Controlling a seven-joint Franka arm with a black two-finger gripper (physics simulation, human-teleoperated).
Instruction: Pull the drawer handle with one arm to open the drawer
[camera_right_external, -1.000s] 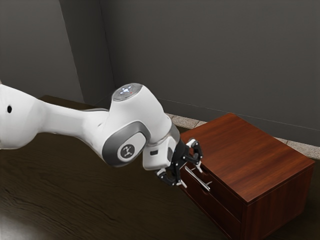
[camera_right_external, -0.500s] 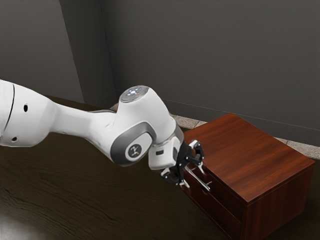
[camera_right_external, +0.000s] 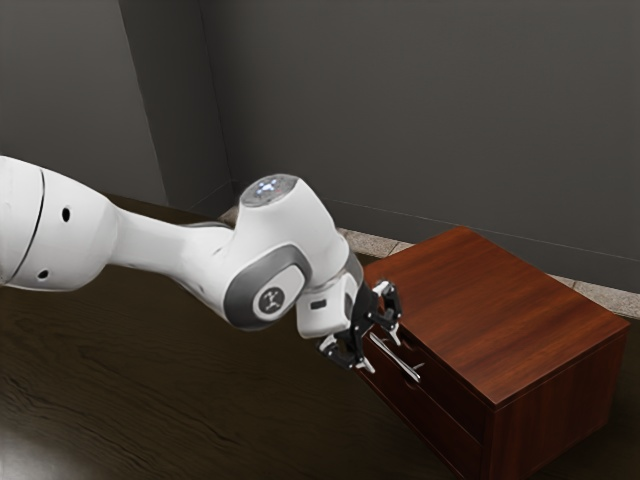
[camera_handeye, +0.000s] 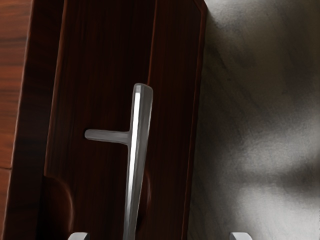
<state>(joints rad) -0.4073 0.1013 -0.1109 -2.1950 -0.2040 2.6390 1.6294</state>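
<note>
The dark wooden table (camera_right_external: 150, 400) carries a red-brown cabinet (camera_right_external: 500, 310) at the exterior view's right. My arm (camera_right_external: 200, 260) reaches to its top drawer (camera_right_external: 445, 385). The silver bar handle (camera_handeye: 134, 165) stands off the drawer front on a short post. My gripper (camera_right_external: 378, 348) is spread wide, its fingertips (camera_handeye: 239, 236) straddling the handle without touching it.

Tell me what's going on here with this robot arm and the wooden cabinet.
A white robot arm has its black gripper at the top drawer of a dark wooden cabinet. The gripper is open, and the silver bar handle sits between the fingers without being clamped. The drawer does not look pulled out yet.
</note>
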